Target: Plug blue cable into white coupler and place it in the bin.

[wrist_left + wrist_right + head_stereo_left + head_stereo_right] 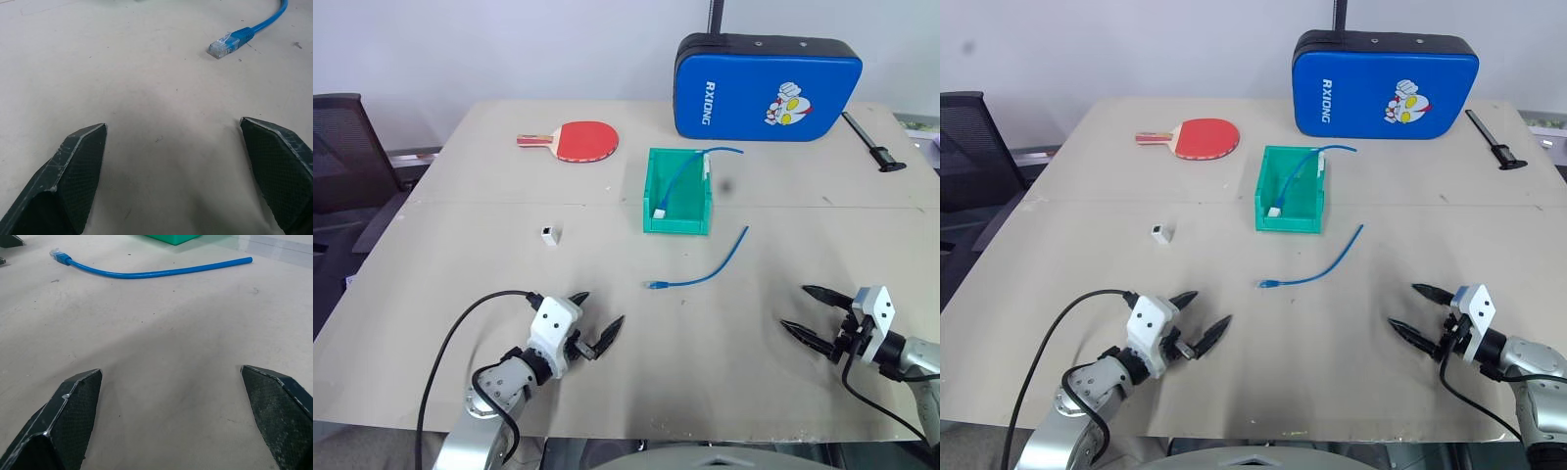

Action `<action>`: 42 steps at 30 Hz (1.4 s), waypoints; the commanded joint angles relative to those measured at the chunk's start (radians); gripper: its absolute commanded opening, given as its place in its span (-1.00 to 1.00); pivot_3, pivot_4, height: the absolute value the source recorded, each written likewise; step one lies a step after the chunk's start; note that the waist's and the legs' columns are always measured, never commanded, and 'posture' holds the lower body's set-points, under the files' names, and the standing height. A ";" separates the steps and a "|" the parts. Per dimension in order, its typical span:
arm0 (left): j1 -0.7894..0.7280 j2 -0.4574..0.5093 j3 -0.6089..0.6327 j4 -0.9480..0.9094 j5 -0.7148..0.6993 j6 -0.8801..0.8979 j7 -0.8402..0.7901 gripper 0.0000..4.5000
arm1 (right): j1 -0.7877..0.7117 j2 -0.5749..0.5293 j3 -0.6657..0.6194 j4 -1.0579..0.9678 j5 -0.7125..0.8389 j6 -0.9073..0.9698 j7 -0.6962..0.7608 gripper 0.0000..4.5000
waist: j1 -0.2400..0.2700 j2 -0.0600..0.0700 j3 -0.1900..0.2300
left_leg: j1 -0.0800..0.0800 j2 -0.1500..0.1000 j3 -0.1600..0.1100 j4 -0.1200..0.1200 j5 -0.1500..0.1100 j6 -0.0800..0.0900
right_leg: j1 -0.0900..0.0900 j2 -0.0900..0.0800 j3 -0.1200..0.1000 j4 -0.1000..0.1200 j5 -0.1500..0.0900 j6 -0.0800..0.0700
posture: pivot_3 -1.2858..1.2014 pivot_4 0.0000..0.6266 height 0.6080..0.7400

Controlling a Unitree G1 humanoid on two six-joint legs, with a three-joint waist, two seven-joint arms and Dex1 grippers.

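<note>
Pale beige boards form the desk [460, 294], seen from above with a plain light wall behind its far edge. Near the middle of the desk lies the blue cable [703, 267], a loose shallow curve resting flat, with one clear plug end pointing toward the left edge and its other end pointing toward the far right corner. Just beyond it, toward the far edge, stands the bin [677, 192], small, green and rectangular; inside it sits a second blue cable [680, 176] with a white block at its lower end, and its upper end arches out over the rim. The white coupler [549, 234] stands alone on the desk, well apart from the cable, on the left-edge side of the bin. A red table-tennis paddle [576, 140] lies nearer the far edge, to the left of the bin. A large blue padded case [767, 86] with a cartoon print stands upright along the far edge, and a thin black tool [873, 143] lies by the far right corner. At the near edge, the left pincer [595, 323] hovers close to the desk with its two black fingers spread wide and holding nothing. Toward the near right corner, the right pincer [810, 313] is likewise spread wide and empty, aimed in toward the middle of the desk.
</note>
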 commanded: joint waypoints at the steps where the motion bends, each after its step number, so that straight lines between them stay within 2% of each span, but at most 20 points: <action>1: 0.042 0.015 0.018 0.064 -0.004 0.035 -0.008 0.98 | 0.001 -0.011 -0.008 0.026 -0.005 0.003 -0.002 1.00 | 0.000 0.000 0.000 | 0.000 0.000 0.000 0.000 0.000 0.000 | 0.000 0.000 0.000 0.000 0.000 0.000 | 0.03 -0.52 0.83; 21: 0.037 0.065 0.029 0.062 -0.013 0.009 -0.067 0.98 | 0.020 -0.011 -0.013 0.015 -0.002 -0.006 0.000 1.00 | 0.000 -0.001 0.001 | -0.002 0.000 0.000 0.000 0.000 0.000 | -0.002 0.000 0.000 0.000 0.000 0.000 | 0.03 -0.52 0.83; 28: 0.003 0.085 0.013 0.030 -0.026 0.013 -0.106 0.98 | 0.075 -0.013 -0.022 -0.128 0.104 0.027 0.064 1.00 | 0.003 0.000 0.002 | -0.003 0.000 0.000 -0.002 0.000 0.000 | -0.003 0.000 0.000 0.000 0.000 0.000 | 0.03 -0.52 0.83; 32: -0.136 0.150 -0.031 0.046 -0.038 0.014 -0.221 0.98 | 0.092 -0.039 -0.036 -0.236 0.198 0.107 0.102 1.00 | 0.007 0.004 0.004 | -0.005 0.000 0.000 -0.001 0.000 0.000 | -0.005 -0.001 -0.001 0.000 0.000 -0.001 | 0.03 -0.52 0.83; 37: -0.323 0.213 -0.100 0.135 -0.067 0.041 -0.394 0.98 | 0.074 -0.048 -0.016 -0.281 0.190 0.122 0.095 1.00 | 0.007 -0.002 0.006 | -0.010 0.000 0.000 0.003 0.000 0.000 | -0.006 -0.002 -0.005 0.000 0.000 -0.001 | 0.03 -0.52 0.83; 42: -0.489 0.199 -0.173 0.285 -0.035 0.005 -0.479 0.98 | 0.070 -0.035 -0.007 -0.323 0.188 0.137 0.067 1.00 | 0.008 -0.003 0.006 | -0.017 -0.002 0.000 0.004 0.001 0.000 | -0.010 -0.001 -0.007 0.000 0.001 0.001 | 0.03 -0.52 0.83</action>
